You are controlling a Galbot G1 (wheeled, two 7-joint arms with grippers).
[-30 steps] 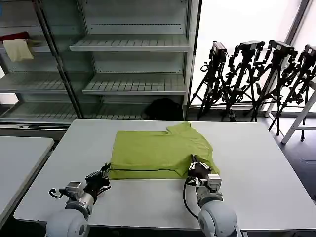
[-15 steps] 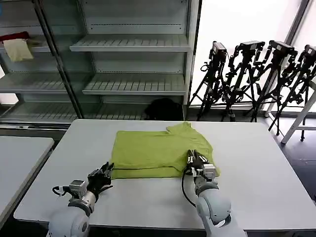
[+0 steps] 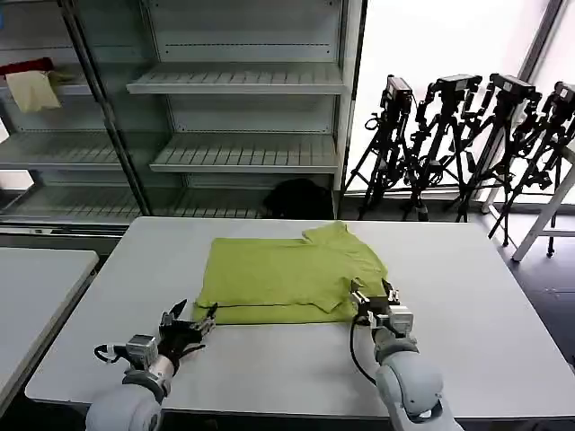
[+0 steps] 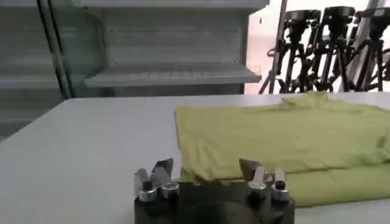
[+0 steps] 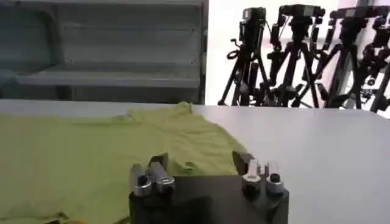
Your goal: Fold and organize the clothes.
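From the head view, the green T-shirt lies folded flat in the middle of the white desk. The left gripper sits by its near left corner, the right gripper by its near right edge — both with fingers spread wide, holding nothing. Each wrist view shows open fingers with the shirt just past them

From my seat I saw the pale grey desk carrying one thing: the lime-green T-shirt, folded and lying flat near the middle, its neck end toward the right, bare desktop all around it.
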